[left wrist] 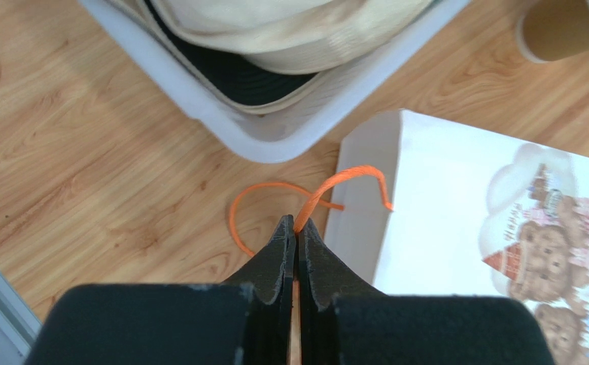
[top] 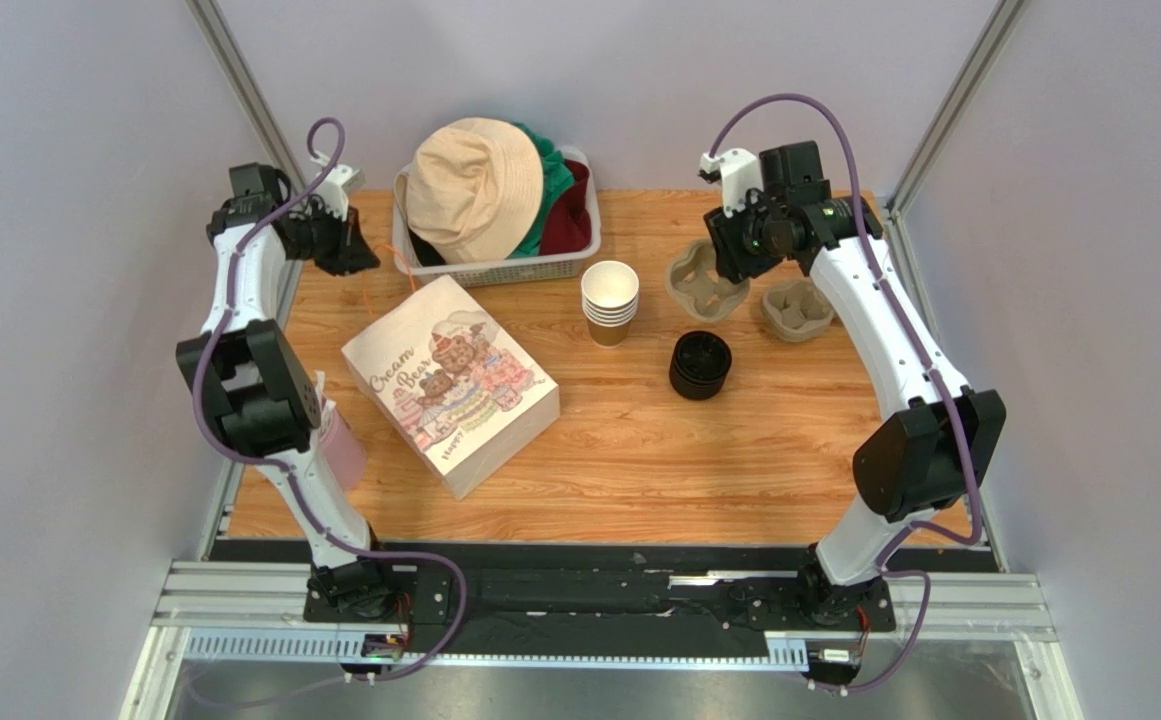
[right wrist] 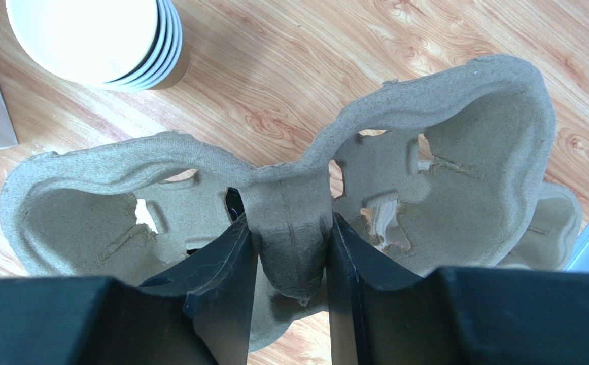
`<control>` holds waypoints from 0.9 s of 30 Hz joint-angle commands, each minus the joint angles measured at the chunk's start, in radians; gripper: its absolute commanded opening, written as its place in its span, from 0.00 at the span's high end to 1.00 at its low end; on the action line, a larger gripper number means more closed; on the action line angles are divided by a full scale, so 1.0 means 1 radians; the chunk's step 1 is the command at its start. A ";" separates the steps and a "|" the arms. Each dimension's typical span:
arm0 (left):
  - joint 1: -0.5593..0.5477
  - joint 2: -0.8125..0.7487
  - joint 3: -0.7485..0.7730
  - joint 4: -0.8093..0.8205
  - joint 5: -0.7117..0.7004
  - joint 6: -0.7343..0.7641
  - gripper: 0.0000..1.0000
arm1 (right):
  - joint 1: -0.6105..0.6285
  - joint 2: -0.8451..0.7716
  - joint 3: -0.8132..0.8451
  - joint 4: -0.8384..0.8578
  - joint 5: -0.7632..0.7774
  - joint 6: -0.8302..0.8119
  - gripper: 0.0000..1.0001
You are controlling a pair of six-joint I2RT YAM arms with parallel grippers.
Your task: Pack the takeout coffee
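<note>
left gripper (left wrist: 297, 228): jaws pressed together, pinching the orange cord handle (left wrist: 343, 182) at the paper bag's far-left corner; likely to lift or open its mouth.
paper bag (left wrist: 442, 213): lying flat, bear print up, handle end toward the basket (left wrist: 274, 137) of hats just beyond it.
right gripper (right wrist: 290, 228): clamped on the middle ridge of a pulp cup carrier (right wrist: 457, 152), well right of the bag; the ridge looks like its one thin, grabbable part.
second carrier (top: 797, 309): just beside the held one, further from the bag.
paper cups (top: 609, 300): nested stack, kraft sides, white rims, upright, right of the bag; unlidded, untouched.
black lids (top: 700, 365): stacked, right of the bag, nearer the arm bases than the cups.
stage: early, I'd judge; nothing packed.
</note>
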 commanded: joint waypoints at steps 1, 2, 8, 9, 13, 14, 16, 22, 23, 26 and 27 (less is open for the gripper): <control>-0.071 -0.247 -0.049 -0.013 0.053 -0.035 1.00 | 0.005 -0.011 0.010 0.027 0.009 -0.005 0.68; -0.105 -0.272 -0.067 -0.014 0.050 -0.057 1.00 | 0.006 -0.012 0.010 0.027 0.009 -0.007 0.68; -0.263 -0.441 -0.093 -0.003 -0.027 -0.170 1.00 | 0.005 -0.019 0.009 0.029 0.009 -0.007 0.68; -0.284 -0.456 -0.093 -0.002 -0.059 -0.187 1.00 | 0.005 -0.020 0.009 0.030 0.011 -0.008 0.68; -0.381 -0.542 -0.092 0.000 -0.106 -0.249 1.00 | 0.005 -0.023 0.006 0.034 0.022 -0.016 0.68; -0.415 -0.556 -0.098 -0.003 -0.116 -0.268 1.00 | 0.003 -0.023 0.004 0.037 0.025 -0.017 0.68; -0.446 -0.595 -0.107 -0.011 -0.125 -0.284 1.00 | 0.005 -0.025 0.003 0.037 0.026 -0.017 0.68; -0.582 -0.700 -0.162 -0.025 -0.221 -0.295 1.00 | 0.003 -0.026 0.001 0.038 0.026 -0.017 0.68; -0.620 -0.709 -0.176 -0.026 -0.238 -0.298 1.00 | 0.003 -0.023 0.001 0.038 0.028 -0.017 0.68; -0.679 -0.735 -0.178 -0.025 -0.307 -0.307 1.00 | 0.003 -0.023 0.003 0.040 0.026 -0.017 0.68; -0.690 -0.740 -0.176 -0.020 -0.345 -0.310 1.00 | 0.003 -0.022 0.003 0.038 0.028 -0.016 0.68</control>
